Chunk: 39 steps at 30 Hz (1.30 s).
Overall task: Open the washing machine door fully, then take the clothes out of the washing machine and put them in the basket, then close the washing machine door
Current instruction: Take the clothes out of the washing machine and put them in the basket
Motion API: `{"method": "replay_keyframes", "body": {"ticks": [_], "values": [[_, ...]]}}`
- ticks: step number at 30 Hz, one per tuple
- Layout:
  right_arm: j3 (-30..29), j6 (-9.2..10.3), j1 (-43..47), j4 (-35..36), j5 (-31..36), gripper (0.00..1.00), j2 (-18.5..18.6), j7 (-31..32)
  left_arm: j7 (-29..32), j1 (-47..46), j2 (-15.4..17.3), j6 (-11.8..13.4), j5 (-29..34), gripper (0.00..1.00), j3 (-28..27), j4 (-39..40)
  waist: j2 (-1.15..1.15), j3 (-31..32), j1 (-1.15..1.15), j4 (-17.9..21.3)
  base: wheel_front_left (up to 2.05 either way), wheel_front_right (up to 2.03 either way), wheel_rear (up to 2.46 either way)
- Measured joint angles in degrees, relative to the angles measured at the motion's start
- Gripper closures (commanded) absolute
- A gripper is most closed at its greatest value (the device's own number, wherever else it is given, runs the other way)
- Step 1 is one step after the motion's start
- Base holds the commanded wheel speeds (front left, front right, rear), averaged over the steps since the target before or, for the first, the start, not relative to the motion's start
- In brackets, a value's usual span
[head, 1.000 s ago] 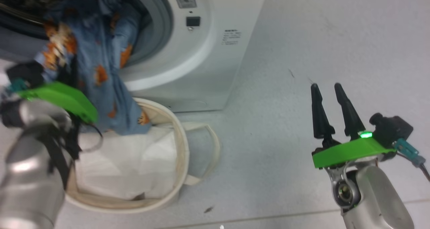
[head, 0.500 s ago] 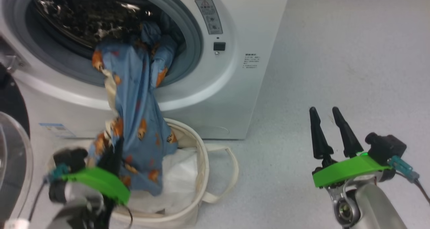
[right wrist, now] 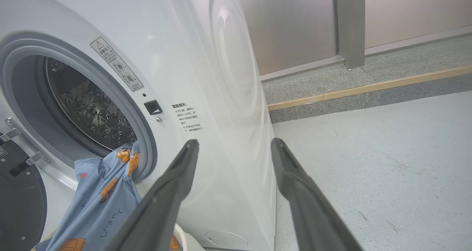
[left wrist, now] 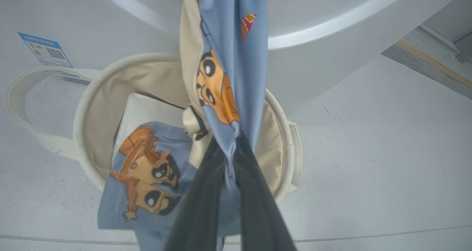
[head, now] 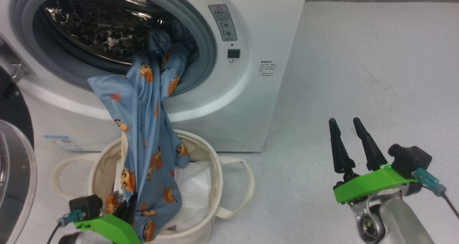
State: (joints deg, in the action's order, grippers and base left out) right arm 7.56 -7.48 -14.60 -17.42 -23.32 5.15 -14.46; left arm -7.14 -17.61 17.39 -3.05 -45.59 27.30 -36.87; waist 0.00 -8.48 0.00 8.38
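Note:
The washing machine (head: 233, 104) stands with its door (head: 12, 158) swung open at the left. The clothes (head: 143, 129), light blue with orange cartoon figures, hang from the drum opening down into the cream basket (head: 215, 165) on the floor in front. My left gripper (head: 129, 202) is low over the basket, shut on the clothes; in the left wrist view its fingers (left wrist: 206, 192) pinch the clothes (left wrist: 228, 77) above the basket (left wrist: 83, 111). My right gripper (head: 346, 124) stands open over bare floor to the right, holding nothing; in its own view the right gripper (right wrist: 236, 144) faces the washing machine (right wrist: 206, 59).
A plain white folded sheet (head: 193, 186) lies inside the basket. The basket's loop handles (head: 247, 179) stick out at both sides. A raised kerb and wall panels (right wrist: 368, 89) run beyond the machine. Grey floor (head: 358, 57) spreads to the right.
The head camera has shifted. My left gripper has come down toward the basket with the clothes, drawing more of them out of the drum. The right gripper stays open in place.

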Motion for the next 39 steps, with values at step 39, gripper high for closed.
{"method": "replay_keyframes", "body": {"ticks": [39], "values": [[-4.9, 0.0, -7.5, 9.9, 1.2, 0.0, -0.4, 0.0, 1.0, -31.3, -3.2, -2.9, -3.5, 1.0, -1.1, -37.1, 0.0, -27.3, 0.0, 7.7, 0.0, 0.0, 0.0]]}}
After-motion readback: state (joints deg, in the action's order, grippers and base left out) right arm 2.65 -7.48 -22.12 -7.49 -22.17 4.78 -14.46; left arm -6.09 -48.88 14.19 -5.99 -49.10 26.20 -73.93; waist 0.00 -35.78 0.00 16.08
